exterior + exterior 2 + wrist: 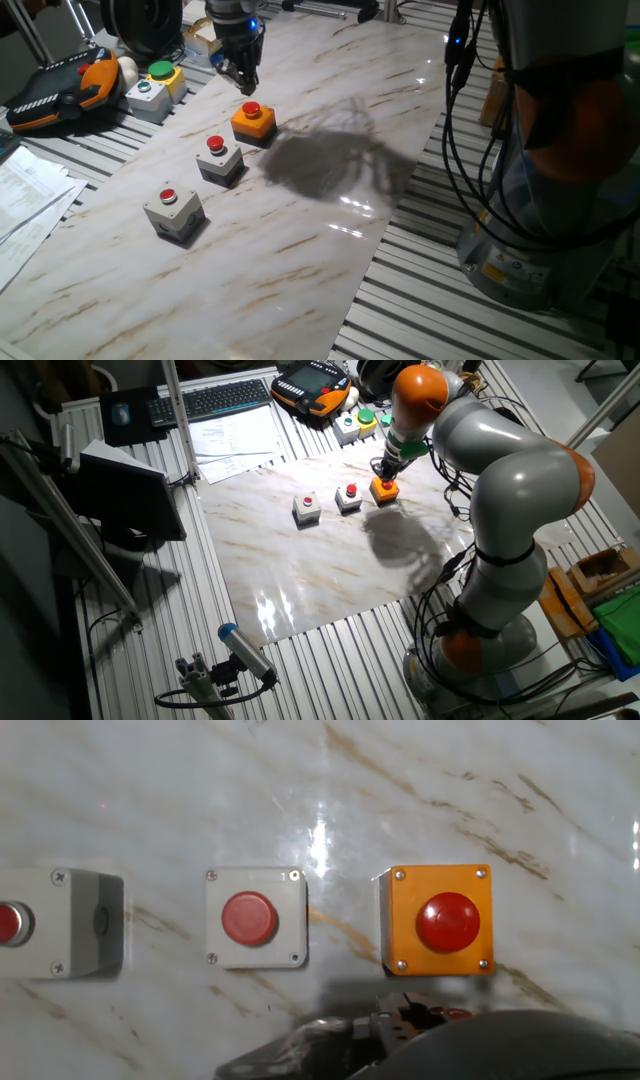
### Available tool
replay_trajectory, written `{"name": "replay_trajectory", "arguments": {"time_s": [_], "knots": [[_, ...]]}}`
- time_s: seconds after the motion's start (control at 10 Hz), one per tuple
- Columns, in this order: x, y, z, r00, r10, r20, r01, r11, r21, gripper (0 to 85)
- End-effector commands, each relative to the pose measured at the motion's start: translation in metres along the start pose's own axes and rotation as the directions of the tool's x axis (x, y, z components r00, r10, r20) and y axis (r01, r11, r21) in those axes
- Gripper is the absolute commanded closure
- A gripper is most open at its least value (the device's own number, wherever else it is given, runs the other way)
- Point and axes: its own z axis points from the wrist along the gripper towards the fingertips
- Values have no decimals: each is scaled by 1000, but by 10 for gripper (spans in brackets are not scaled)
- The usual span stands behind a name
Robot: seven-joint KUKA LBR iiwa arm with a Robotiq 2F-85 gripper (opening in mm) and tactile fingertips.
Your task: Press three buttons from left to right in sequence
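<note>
Evidently the black two-finger gripper (pixel 247 85), its fingers shut, hangs just above the orange-yellow box with a red round button (pixel 253 121) nearest the marble tabletop's far edge, so the two grey-boxed red buttons (pixel 220 160) (pixel 173 211) look finished, one press remaining.

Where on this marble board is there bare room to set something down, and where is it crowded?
Bare: the wide marble board between the button row and the robot base, and the strip below the near grey switch. Crowded: the row itself, middle grey switch and orange switch under the gripper, plus the corner by the green-button box.
</note>
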Motion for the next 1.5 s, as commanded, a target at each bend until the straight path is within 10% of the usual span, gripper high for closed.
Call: {"name": "replay_trajectory", "arguments": {"time_s": [0.0,1.4], "knots": [[-2,-1,2,1000,-3,7,3,1000,0,843],[-30,-32,59,1000,3,18,-3,1000,-6,843]]}}
